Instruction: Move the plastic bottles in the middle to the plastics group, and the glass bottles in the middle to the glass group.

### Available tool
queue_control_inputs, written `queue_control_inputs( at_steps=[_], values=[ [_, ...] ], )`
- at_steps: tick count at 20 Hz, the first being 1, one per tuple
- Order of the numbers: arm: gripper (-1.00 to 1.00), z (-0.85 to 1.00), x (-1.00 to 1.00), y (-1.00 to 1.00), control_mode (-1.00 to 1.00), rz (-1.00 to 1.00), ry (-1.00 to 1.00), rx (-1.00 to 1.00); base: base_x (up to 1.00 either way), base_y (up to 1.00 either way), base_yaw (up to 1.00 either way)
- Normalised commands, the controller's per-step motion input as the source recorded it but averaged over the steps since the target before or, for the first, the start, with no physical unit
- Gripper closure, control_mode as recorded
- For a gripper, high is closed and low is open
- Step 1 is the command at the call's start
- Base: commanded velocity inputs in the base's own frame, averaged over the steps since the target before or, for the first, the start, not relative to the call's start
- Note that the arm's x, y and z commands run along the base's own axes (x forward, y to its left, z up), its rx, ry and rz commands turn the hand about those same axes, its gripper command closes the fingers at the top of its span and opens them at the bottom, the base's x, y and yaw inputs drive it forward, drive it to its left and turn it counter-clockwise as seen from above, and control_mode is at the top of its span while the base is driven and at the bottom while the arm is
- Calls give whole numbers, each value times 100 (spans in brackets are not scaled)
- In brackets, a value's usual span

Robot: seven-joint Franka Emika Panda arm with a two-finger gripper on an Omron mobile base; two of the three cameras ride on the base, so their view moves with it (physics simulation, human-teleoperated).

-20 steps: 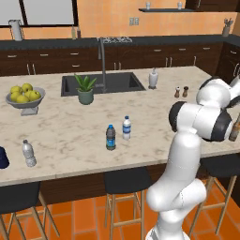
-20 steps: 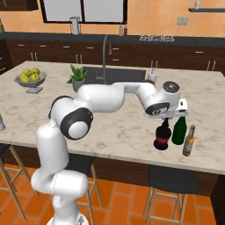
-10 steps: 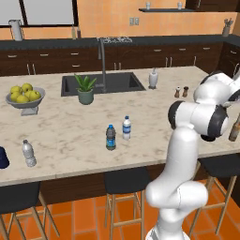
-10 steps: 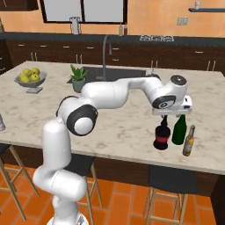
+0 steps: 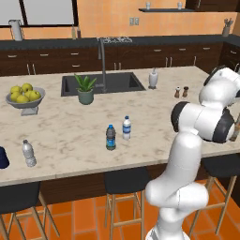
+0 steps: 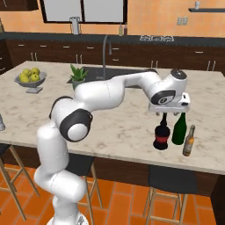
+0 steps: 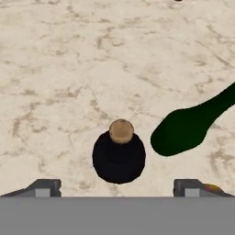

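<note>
Marble counter [image 6: 110, 123], fruit bowl [image 5: 26, 101] holding apples [image 5: 23, 92]

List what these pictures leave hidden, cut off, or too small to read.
- Brown bottle: in the left base view the arm's elbow covers all but a sliver.
- Green bottle: the hand view's right edge cuts off its neck.
- Black bottle: label text too small in the right base view.
- Two blue-capped bottles: labels too small in the left base view.
- Gripper: only its fingertips rise at the hand view's bottom.
</note>
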Motion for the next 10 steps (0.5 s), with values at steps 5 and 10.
queue_control_inputs(
  at_steps=[5, 10],
  values=[
    [-100, -11, -60, 75, -100, -12, 2, -4, 0, 0, 0],
    [-100, -4, -41, 97, -100, -14, 1, -4, 0, 0, 0]
  ],
)
